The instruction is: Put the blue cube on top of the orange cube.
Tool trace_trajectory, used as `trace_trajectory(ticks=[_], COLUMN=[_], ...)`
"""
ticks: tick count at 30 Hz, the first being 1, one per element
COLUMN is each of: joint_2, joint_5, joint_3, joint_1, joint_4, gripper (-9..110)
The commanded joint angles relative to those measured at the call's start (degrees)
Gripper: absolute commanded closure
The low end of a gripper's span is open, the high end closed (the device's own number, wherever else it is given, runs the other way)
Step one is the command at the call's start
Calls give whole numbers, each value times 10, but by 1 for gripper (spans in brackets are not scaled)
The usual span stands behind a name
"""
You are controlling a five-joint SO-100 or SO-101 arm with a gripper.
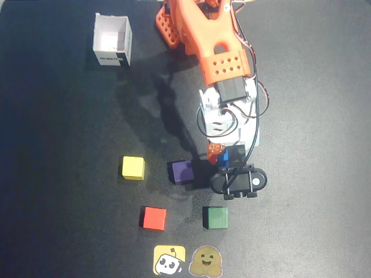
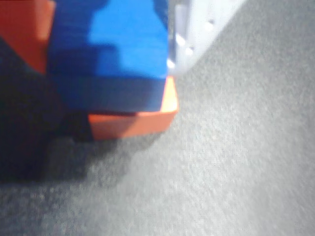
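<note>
My gripper (image 1: 227,155) is shut on the blue cube (image 1: 236,155), right of the mat's centre. In the wrist view the blue cube (image 2: 113,54) fills the upper left, between my orange finger (image 2: 24,34) and my white finger (image 2: 197,24), so the gripper (image 2: 110,39) is closed around it. The light orange cube (image 2: 133,123) sits directly under the blue cube, with only its front face and right top edge showing. The blue cube is on it or just above it; I cannot tell if they touch. In the overhead view the orange cube is hidden under the gripper.
On the black mat (image 1: 301,220) lie a dark purple cube (image 1: 181,172) just left of the gripper, a yellow cube (image 1: 133,168), a red cube (image 1: 153,218) and a green cube (image 1: 215,218). A white open box (image 1: 112,40) stands at the back left. Two stickers (image 1: 185,260) lie at the front edge.
</note>
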Motion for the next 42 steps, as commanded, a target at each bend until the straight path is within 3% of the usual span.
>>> trace_trajectory(ticks=[1,17,20,42], joint_2=[4,-1,-2,9], joint_5=[10,33,34,48], joint_3=[-28,-25,-26,-22], joint_1=[-4,-16,-16,-13], joint_4=[-7,-8,-8,-8], gripper=[96,96,90,85])
